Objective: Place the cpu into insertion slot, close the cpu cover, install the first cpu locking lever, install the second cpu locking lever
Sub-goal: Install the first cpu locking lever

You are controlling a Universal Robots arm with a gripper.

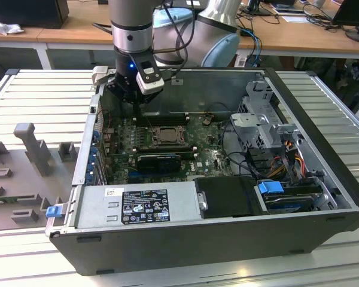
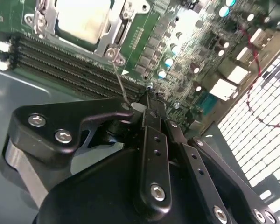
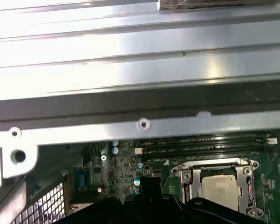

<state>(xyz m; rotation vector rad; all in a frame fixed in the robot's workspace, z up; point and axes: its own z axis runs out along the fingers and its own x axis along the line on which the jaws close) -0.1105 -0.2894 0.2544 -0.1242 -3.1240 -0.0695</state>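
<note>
The cpu [image 1: 166, 135] sits in the insertion slot [image 1: 148, 142] on the green motherboard [image 1: 209, 158], inside the open computer case [image 1: 323, 197] in the exterior view. That one case also holds a power supply [image 1: 137, 206] along its near wall, a metal drive cage [image 1: 263, 119] at the exterior view's right, and a blue-tabbed drive [image 1: 281, 194] below it. My gripper [image 1: 137, 101] hangs over the board just behind the socket; it is shut.

In the second wrist view, the cpu [image 2: 81, 21] shows its pale metal top, framed by the cpu cover [image 2: 113, 29] lying flat around it. I count four memory slots [image 2: 70, 70] running beside the socket. One thin wire locking lever [image 2: 120, 83] rises from the socket corner to the gripper [image 2: 139, 106], whose fingers [image 2: 151, 116] are drawn narrow, pinched at the lever's end.

In the first wrist view, the cpu [image 3: 221, 186] lies under the cpu cover [image 3: 191, 179], the memory slots [image 3: 205, 145] just beyond it, below the case's metal wall [image 3: 130, 126].
</note>
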